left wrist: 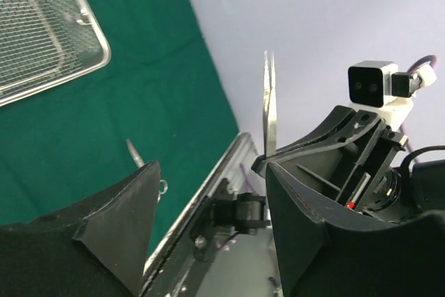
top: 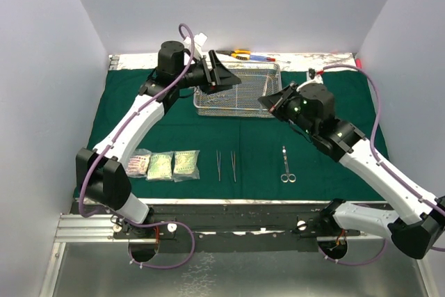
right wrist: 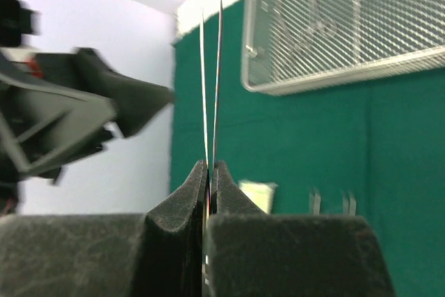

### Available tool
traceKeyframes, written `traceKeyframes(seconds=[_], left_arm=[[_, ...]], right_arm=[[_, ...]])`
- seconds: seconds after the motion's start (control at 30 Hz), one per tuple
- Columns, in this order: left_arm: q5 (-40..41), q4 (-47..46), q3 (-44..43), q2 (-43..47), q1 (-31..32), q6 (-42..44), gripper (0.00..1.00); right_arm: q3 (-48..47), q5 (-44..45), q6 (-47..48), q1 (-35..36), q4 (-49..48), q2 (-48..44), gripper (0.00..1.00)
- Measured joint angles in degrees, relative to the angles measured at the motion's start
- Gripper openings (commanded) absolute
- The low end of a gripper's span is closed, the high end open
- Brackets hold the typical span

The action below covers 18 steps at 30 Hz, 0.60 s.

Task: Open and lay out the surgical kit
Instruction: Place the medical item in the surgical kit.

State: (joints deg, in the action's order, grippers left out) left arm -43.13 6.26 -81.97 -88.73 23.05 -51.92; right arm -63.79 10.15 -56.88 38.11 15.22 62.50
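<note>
**Near edge, 5 to 7 o'clock.** The dark green cloth wrap [top: 257, 140] lies opened flat on the worktop [top: 243, 273] and carries the kit.
- At 7 o'clock, three clear packets [top: 160, 165] lie side by side in a row.
- Toward 6 o'clock, just right of the packets, two slim forceps [top: 225, 165] lie parallel, close together but not touching.
- At 5 o'clock, one scissor-like clamp [top: 286, 165] lies alone, with its ring handles toward the arms.

**Middle ground.**
- The right arm's fingers [right wrist: 181, 220] sit at about 2 o'clock from the cloth's centre, above the cloth and just off the tray's near right corner.
- These fingers are pressed together on a third pair of forceps [right wrist: 211, 81]. Its two tines stand out beyond the fingertips, a little apart at the points.
- The left arm's fingers [left wrist: 118, 227] are at about 11 o'clock, over the tray's left end. They are spread wide with nothing between them.
- In the left wrist view, the held forceps shows beyond the gap, close to one finger. Contact cannot be determined.

**Far side, 12 o'clock.**
- The steel wire-mesh tray [top: 240, 92] rests on the cloth.
- Ring-handled instruments lie inside it, and their number cannot be made out through the mesh.
- Beyond the tray, at the cloth's far edge, lie a yellow-handled tool [top: 241, 53] and, just to its right, a red and blue screwdriver [top: 263, 57].
</note>
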Motion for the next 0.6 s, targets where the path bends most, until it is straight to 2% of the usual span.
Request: traceKeyframes(seconds=[0.13,0.3,0.43,0.6], left_arm=[[3.5,6.3,1.2,1.9,-1.0,7.3,0.64],[15.5,14.5,1.9,2.8,-1.0,15.8,0.65],[25.6,19.6,5.3,3.3,-1.0,20.3,0.67],[32.2,23.0,8.7,3.5,-1.2,22.7,0.67]], right_arm=[[1.4,0.5,1.7,0.0,7.0,2.0,0.01],[2.4,-0.9,4.3,0.8,13.7,10.6,0.01],[5.1,-1.1,5.6,5.4,18.1,17.5,0.01],[6.2,-3.4,6.0,10.2,20.2,22.7,0.01]])
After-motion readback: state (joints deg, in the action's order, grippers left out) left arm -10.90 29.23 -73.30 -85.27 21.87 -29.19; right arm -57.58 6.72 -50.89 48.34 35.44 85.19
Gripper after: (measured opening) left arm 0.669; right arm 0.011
